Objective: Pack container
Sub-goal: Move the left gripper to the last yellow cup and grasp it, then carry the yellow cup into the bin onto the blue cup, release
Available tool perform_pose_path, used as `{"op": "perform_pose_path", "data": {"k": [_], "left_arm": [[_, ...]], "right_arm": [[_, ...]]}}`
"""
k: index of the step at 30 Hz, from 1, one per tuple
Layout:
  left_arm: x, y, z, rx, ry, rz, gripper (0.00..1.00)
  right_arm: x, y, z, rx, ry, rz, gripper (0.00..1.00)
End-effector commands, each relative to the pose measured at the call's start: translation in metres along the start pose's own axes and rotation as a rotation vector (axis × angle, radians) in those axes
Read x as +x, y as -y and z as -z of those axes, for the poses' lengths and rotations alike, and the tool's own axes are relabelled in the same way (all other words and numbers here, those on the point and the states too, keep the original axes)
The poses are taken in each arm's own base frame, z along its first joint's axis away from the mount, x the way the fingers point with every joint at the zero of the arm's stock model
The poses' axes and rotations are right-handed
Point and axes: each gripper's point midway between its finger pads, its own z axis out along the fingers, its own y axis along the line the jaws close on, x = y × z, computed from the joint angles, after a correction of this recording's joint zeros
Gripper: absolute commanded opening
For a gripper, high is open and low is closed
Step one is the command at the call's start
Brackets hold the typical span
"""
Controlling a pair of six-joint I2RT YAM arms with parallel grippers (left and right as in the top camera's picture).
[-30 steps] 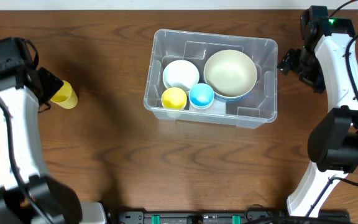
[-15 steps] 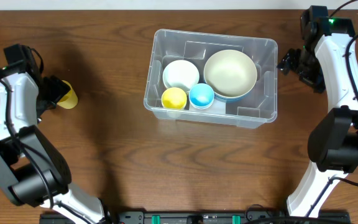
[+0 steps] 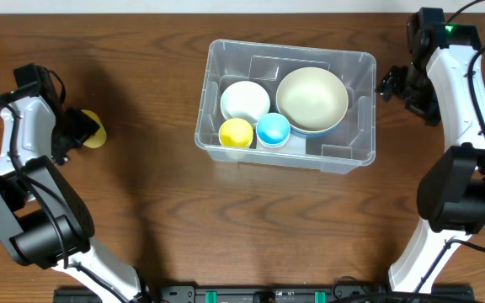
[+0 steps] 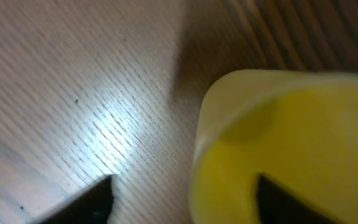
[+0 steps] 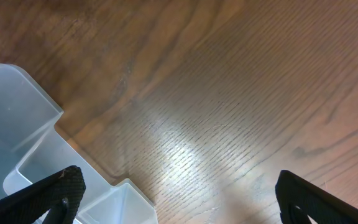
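Note:
The clear plastic container (image 3: 286, 160) stands at the table's middle and holds a white bowl (image 3: 244, 100), a cream bowl nested in a blue one (image 3: 311, 99), a yellow cup (image 3: 235, 133) and a blue cup (image 3: 272, 130). A second yellow cup (image 3: 95, 131) is on the table at the far left. My left gripper (image 3: 76, 131) is at this cup. In the left wrist view, the gripper (image 4: 184, 182) is open, with one finger inside the cup (image 4: 303, 124) and one outside its wall. My right gripper (image 3: 391, 84) is open and empty beside the container's right end (image 5: 17, 124).
Bare wooden table surrounds the container. In the right wrist view, my right gripper (image 5: 176, 199) hangs over bare wood just past the container's corner. Both arm bases stand at the table's near edge.
My left arm has swung round and its gripper has closed in on the yellow cup, which has shifted slightly right. The right arm has not moved.

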Motion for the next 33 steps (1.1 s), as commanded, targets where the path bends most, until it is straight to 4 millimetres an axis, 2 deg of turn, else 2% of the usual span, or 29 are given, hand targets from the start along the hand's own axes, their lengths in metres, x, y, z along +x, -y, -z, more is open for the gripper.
{"op": "perform_pose_path", "data": {"k": [1, 3, 4, 8, 11, 14, 17, 19, 21, 23, 26, 29, 31, 33], "left_arm": [[0.004, -0.003, -0.008, -0.012, -0.024, -0.004, 0.28], [0.004, -0.003, -0.008, -0.012, -0.024, -0.005, 0.10], [0.004, -0.003, -0.008, -0.013, -0.025, -0.005, 0.06], [0.005, 0.003, 0.000, 0.026, -0.023, -0.035, 0.06], [0.003, 0.022, 0.022, 0.142, -0.007, -0.098, 0.06], [-0.001, 0.041, 0.063, 0.276, 0.056, -0.130, 0.06], [0.000, 0.062, 0.123, 0.427, 0.166, -0.208, 0.06], [0.010, 0.075, 0.168, 0.522, 0.250, -0.284, 0.06], [0.027, 0.089, 0.211, 0.604, 0.335, -0.373, 0.06], [0.052, 0.102, 0.253, 0.674, 0.428, -0.479, 0.06], [0.106, 0.128, 0.305, 0.781, 0.548, -0.722, 0.06], [0.158, 0.150, 0.330, 0.855, 0.588, -0.902, 0.06], [0.184, 0.162, 0.331, 0.845, 0.590, -0.970, 0.06], [0.203, 0.174, 0.323, 0.815, 0.580, -1.026, 0.06]], "right_arm": [[0.000, 0.000, 0.001, 0.004, 0.007, -0.014, 0.99], [0.000, 0.000, 0.001, 0.004, 0.007, -0.014, 0.99], [0.000, 0.000, 0.001, 0.004, 0.007, -0.014, 0.99], [0.000, 0.000, 0.001, 0.004, 0.007, -0.014, 0.99], [0.000, 0.000, 0.001, 0.004, 0.007, -0.014, 0.99], [0.000, 0.000, 0.001, 0.004, 0.007, -0.014, 0.99], [0.000, 0.000, 0.001, 0.004, 0.007, -0.014, 0.99], [0.000, 0.000, 0.001, 0.004, 0.007, -0.014, 0.99], [0.000, 0.000, 0.001, 0.004, 0.007, -0.014, 0.99], [0.000, 0.000, 0.001, 0.004, 0.007, -0.014, 0.99], [0.000, 0.000, 0.001, 0.004, 0.007, -0.014, 0.99], [0.000, 0.000, 0.001, 0.004, 0.007, -0.014, 0.99], [0.000, 0.000, 0.001, 0.004, 0.007, -0.014, 0.99], [0.000, 0.000, 0.001, 0.004, 0.007, -0.014, 0.99]]}}
